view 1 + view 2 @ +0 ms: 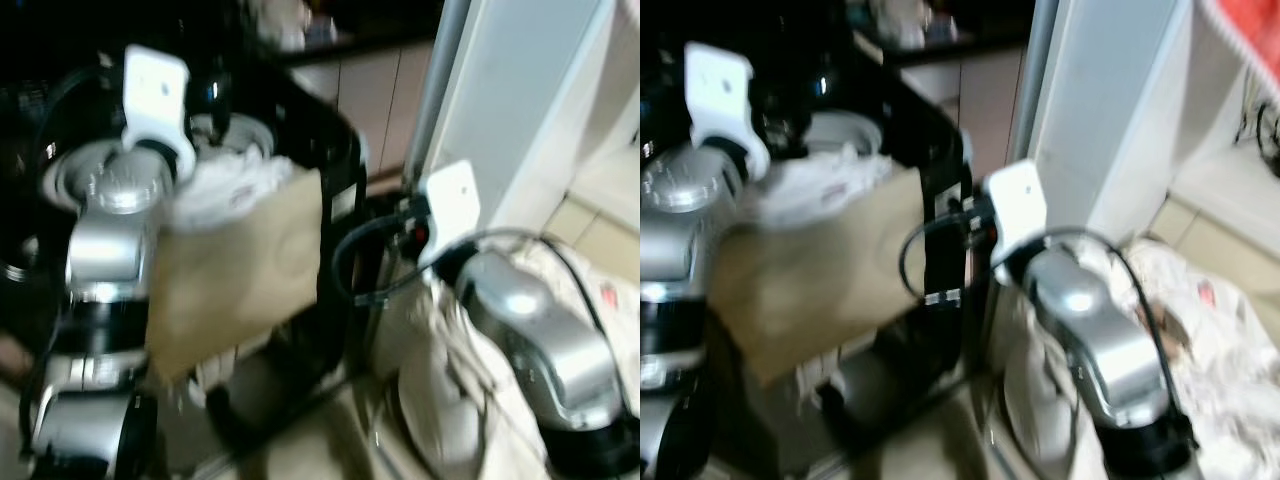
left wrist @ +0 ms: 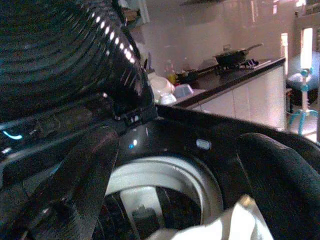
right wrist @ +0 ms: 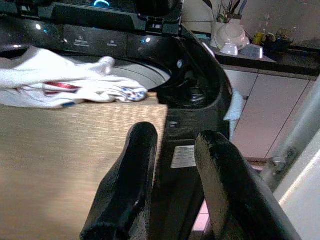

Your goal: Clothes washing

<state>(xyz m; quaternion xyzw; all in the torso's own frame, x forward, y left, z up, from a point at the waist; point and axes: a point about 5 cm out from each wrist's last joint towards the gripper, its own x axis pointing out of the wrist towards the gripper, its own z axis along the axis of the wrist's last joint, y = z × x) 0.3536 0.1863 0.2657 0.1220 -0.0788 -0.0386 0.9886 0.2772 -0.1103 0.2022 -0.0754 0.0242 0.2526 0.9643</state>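
White laundry point(image 3: 75, 82) lies heaped on a tan board point(image 1: 240, 270) that tilts over the rim of a black top-loading washing machine point(image 1: 335, 150), the garments bunched at the board's upper edge, at about 11 o'clock from the centre of the head views, right above the pale drum opening point(image 2: 165, 180). The left claw point(image 2: 165, 200) hangs over that opening with its fingers apart; a scrap of white cloth sits low between them, but whether it is gripped cannot be told. The right claw point(image 3: 175, 180) hovers just beside the board's near corner, at about 3 o'clock from the board, its two fingers a little apart and closed on nothing. More pale clothing point(image 1: 440, 400) is piled on the floor at 5 o'clock, beneath the right arm, beside a white upright panel point(image 1: 530, 110). A kitchen desk point(image 2: 230, 80) with bowls and a pan stands well behind the machine.

The step in hand looks to be getting the heap off the board and into the drum. To do it well, the left claw should take a deep pinch of the bunched cloth, not a trailing edge, and draw it toward the drum's middle so nothing drapes over the rim. The board seems loosely propped, so the right claw could steady its corner; a nudge might tip it and spill the washing to the floor.
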